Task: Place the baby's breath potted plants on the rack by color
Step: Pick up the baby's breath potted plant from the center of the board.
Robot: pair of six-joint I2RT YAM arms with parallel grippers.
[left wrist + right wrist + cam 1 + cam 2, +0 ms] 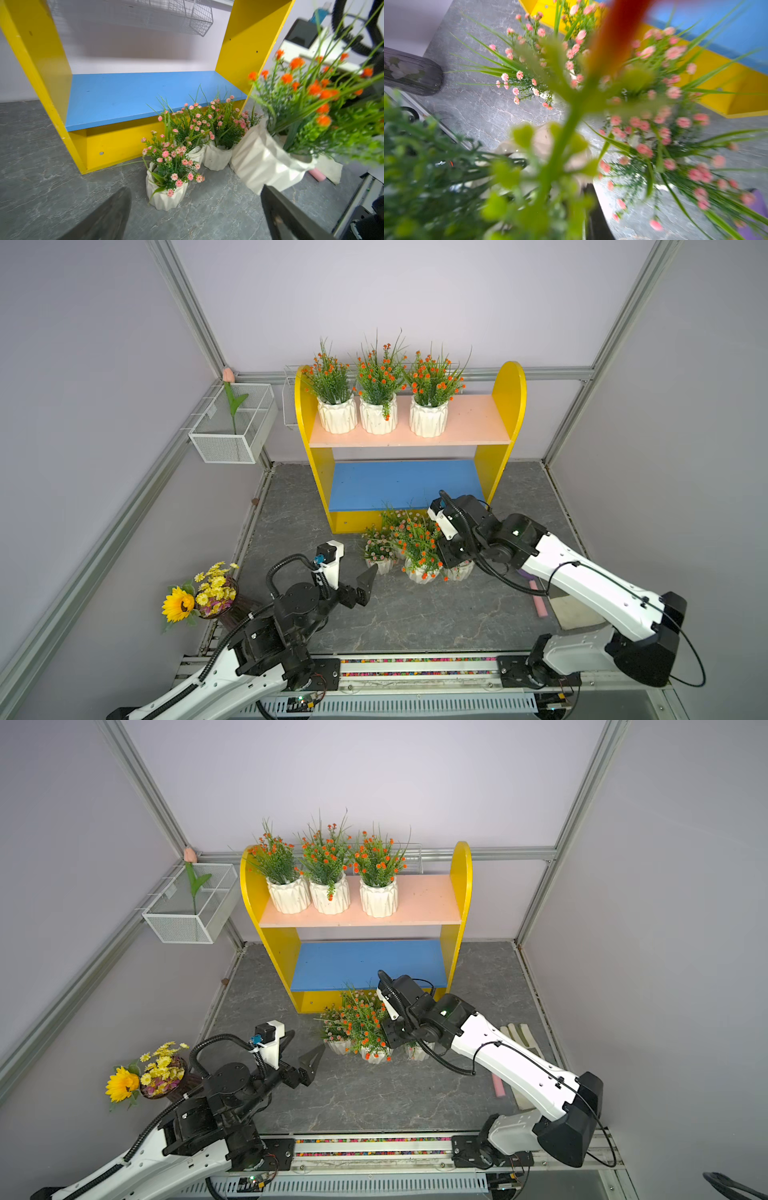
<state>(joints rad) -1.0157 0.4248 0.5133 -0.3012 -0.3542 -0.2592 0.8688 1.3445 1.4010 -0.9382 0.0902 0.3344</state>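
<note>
Clock read on the top views, 12 at the back wall.

The grey marbled tabletop (pixel 415 622) filled the cell. The rack (pixel 510 398) stood upright at 12, against the back wall, with its blue lower board (pixel 395 485) facing us. On its pink upper board (pixel 478 418) we logged three orange-bloomed pots (pixel 377 419), upright in a row toward the board's 9 o'clock end.

A white wire basket (pixel 224 448) hung on the side wall at 10. A sunflower bouquet (pixel 199 593) sat at 8, just beside the left arm.

The other plants were clustered near centre, just at 6 of the rack's foot. We counted three pink-bloomed pots (pixel 164 195) clearly in the left wrist view, upright, their sprigs mingling. A fourth pink pot (pixel 460 571) showed partly under the right wrist in a top view. Between them the fourth orange pot (pixel 268 160) leaned well off upright.

The right claw (pixel 560 178) was closed narrow on that leaning pot's rim. Blurred sprigs hid most of its fingertips in the right wrist view. The left claw (pixel 369 583) hung at 9 of the cluster, near but apart, jaws spread wide and holding nothing.

A pink tulip stem (pixel 233 406) stood in the basket.
</note>
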